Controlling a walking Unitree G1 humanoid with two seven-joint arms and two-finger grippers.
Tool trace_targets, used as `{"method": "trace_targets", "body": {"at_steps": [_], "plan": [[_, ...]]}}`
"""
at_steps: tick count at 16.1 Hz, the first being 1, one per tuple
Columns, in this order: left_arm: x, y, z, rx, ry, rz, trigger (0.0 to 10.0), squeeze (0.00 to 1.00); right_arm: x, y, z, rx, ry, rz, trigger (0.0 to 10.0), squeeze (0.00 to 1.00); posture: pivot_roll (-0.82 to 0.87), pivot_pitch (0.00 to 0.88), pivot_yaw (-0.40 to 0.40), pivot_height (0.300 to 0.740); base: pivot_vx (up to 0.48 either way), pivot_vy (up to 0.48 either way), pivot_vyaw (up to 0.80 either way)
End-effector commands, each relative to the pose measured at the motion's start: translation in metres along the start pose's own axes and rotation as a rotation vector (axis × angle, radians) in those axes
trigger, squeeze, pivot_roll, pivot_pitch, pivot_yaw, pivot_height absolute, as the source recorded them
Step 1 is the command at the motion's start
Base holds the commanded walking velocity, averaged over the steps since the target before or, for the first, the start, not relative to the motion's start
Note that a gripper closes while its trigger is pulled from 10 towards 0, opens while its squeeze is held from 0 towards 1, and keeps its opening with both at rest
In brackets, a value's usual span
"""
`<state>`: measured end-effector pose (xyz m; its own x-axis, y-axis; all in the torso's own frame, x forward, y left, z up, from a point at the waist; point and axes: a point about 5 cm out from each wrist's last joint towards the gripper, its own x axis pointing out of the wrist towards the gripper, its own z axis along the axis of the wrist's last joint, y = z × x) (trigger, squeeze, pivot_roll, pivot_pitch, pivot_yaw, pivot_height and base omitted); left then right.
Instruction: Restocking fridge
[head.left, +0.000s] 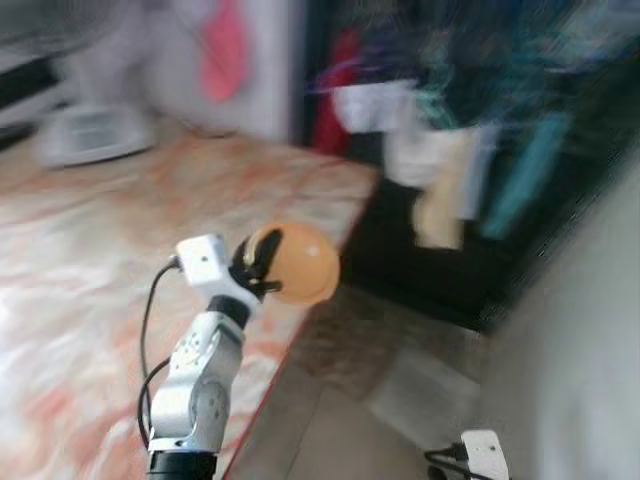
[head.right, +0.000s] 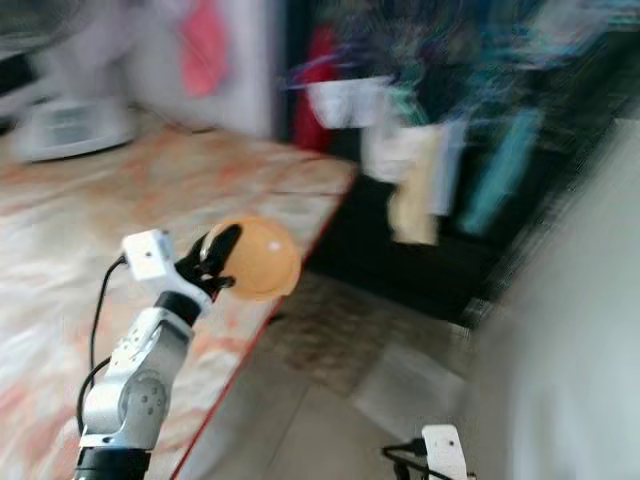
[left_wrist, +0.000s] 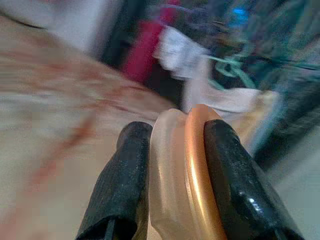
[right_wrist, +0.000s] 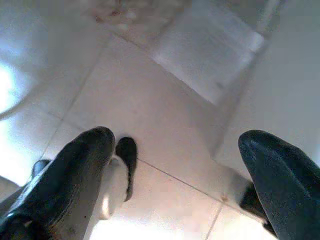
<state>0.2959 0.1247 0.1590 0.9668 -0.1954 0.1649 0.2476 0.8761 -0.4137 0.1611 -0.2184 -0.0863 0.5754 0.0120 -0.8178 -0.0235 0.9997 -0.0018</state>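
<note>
While everything's blurry, like the robot is mid-turn, the left gripper (head.left: 262, 268) has its jaws clamped on an orange flat, round thing (head.left: 300, 263), maybe a plate or a shallow dish, hard to tell. It's held up over the edge of the marble-patterned surface (head.left: 120, 230), I'd guess so it stays clear while being carried to the fridge. The right gripper (right_wrist: 175, 170) hangs low over the tiled floor (right_wrist: 165, 100), jaws wide apart, holding nothing. There's dark shelving with hanging stuff behind.
</note>
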Motion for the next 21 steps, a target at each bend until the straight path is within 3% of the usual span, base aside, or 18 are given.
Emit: {"method": "trace_targets", "body": {"at_steps": [1,11,15,17,21], "plan": [[-0.0005,0.0023,0.0018,0.004,-0.001,0.008,10.0,0.0,-0.0006,-0.0002,-0.0031,0.008,0.01,-0.002,10.0,0.0,-0.07,0.026,-0.042,0.74,0.0,0.0,-0.76],[-0.0007,0.0029,0.0012,0.004,0.0,0.007,10.0,0.0,-0.0005,0.0003,-0.0028,0.01,0.009,-0.001,10.0,0.0,-0.07,0.028,-0.041,0.74,0.0,0.0,-0.76],[-0.002,0.002,-0.0003,0.042,0.02,-0.008,10.0,0.0,-0.0006,-0.0001,-0.0022,0.008,0.002,-0.004,10.0,0.0,-0.07,0.027,-0.041,0.74,0.0,0.0,0.0],[-0.0049,0.0018,-0.0009,0.142,0.044,-0.038,10.0,0.0,-0.0005,-0.0002,-0.0021,0.007,0.001,-0.004,10.0,0.0,-0.07,0.027,-0.041,0.74,0.0,0.0,0.0],[-0.0094,0.009,-0.0011,0.163,0.064,-0.038,10.0,0.0,-0.0001,0.0021,-0.0021,0.013,0.0,-0.004,10.0,0.0,-0.07,0.023,-0.027,0.74,0.0,0.0,0.0]]}}
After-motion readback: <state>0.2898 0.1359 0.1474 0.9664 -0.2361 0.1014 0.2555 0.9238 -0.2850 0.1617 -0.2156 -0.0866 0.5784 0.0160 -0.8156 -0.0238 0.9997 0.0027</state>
